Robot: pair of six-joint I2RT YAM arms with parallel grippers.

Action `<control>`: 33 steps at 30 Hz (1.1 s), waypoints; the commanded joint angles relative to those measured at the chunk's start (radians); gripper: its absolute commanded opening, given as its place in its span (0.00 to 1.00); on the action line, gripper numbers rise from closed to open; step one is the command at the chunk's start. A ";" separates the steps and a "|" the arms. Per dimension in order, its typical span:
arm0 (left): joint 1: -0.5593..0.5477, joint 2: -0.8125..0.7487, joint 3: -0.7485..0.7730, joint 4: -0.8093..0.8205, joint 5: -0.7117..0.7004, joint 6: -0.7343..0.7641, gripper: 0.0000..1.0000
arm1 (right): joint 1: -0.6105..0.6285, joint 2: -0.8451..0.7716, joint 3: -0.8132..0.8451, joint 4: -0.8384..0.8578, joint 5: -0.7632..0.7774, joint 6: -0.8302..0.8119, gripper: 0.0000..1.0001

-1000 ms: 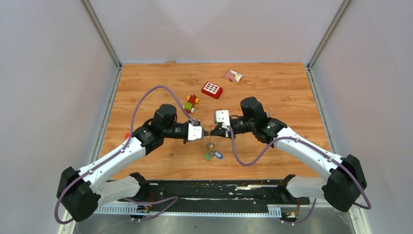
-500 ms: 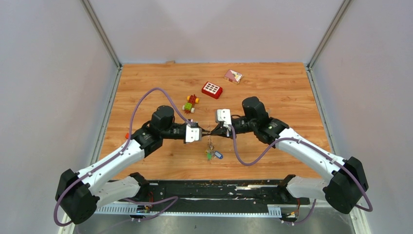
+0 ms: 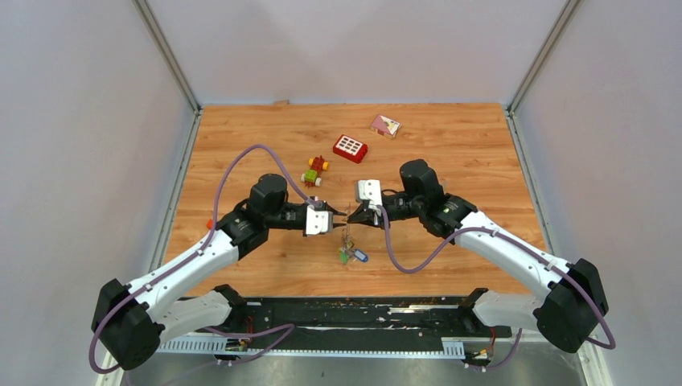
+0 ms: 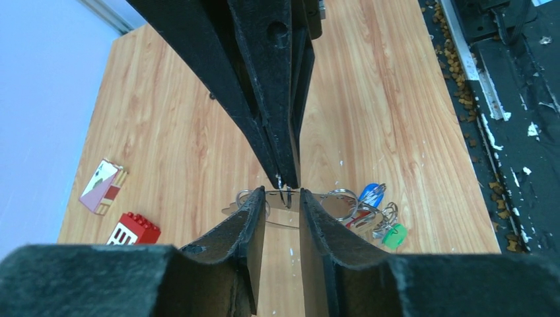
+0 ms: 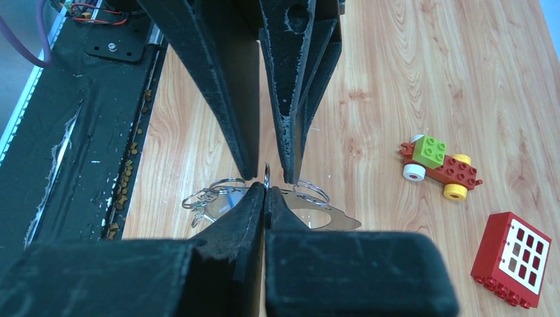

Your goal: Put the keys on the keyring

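Observation:
The keyring (image 5: 266, 173) is a thin grey wire seen edge-on, and my right gripper (image 5: 265, 187) is shut on it. In the top view both grippers meet tip to tip above the table's middle, left gripper (image 3: 336, 219) facing right gripper (image 3: 347, 217). My left gripper (image 4: 282, 193) is open, its fingers straddling the ring wire (image 4: 285, 196) with a gap on each side. Several keys (image 3: 352, 256) hang below the grippers in a bunch of small rings. A blue tag (image 4: 372, 193) and a green tag (image 4: 394, 236) show in the left wrist view.
A red brick with white squares (image 3: 351, 148), a red-yellow-green block toy (image 3: 315, 170) and a pink box (image 3: 385, 125) lie behind the grippers. A small red cube (image 3: 210, 223) sits by the left arm. A black rail (image 3: 346, 310) runs along the near edge.
My left gripper's jaws have opened and it has hardly moved. The right gripper stays shut on the ring and the keys hang in the same place.

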 commanded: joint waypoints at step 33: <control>0.054 0.082 0.037 0.093 0.120 -0.052 0.29 | 0.003 -0.030 0.013 0.069 0.007 0.031 0.00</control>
